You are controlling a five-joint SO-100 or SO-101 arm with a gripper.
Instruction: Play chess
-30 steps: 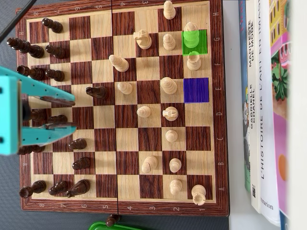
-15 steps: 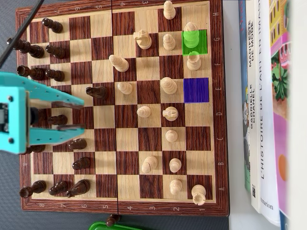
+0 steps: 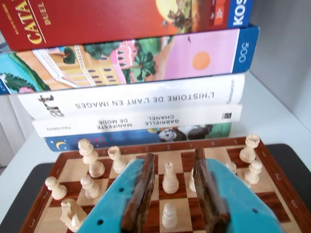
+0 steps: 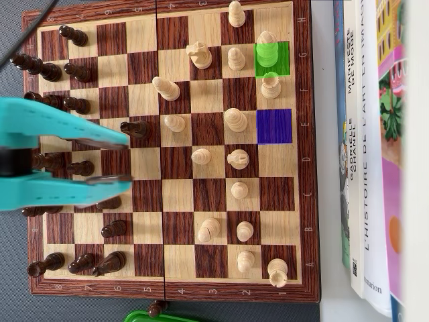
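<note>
White tabletop (image 4: pixel 328 201) at the right of the overhead view, dark mat under the board's left side.

Chessboard (image 4: pixel 174 285): wooden, framed, filling most of the overhead view, its right edge close beside the books.

Fingers (image 4: pixel 129 161): turquoise, brown-padded, reaching in from the board's left edge, apart with nothing between them. One pad lies just beside a dark piece (image 4: pixel 134 127) near the board's middle; the other lies over a dark pawn (image 4: pixel 107 201). In the wrist view the fingers (image 3: pixel 172 167) rise from the bottom edge and frame a light pawn (image 3: pixel 169 178).

Dark pieces (image 4: pixel 74 70): crowded along the board's left edge, several beneath the arm and partly hidden.

Green container (image 4: pixel 151 316): at the bottom edge, only its rim seen, a dark piece just above it.

Light pieces (image 4: pixel 234 121): spread over the board's right half, standing between the fingers and the far squares.

Green square (image 4: pixel 273 59): near the board's top right corner, a light piece (image 4: pixel 267 45) standing on it, another light piece (image 4: pixel 271 85) just below.

Blue square (image 4: pixel 274 126): at the right edge, unoccupied.

Books (image 4: pixel 372 134): stacked, just beyond the board's right edge; the wrist view shows their spines (image 3: pixel 146 99) behind the board.
</note>
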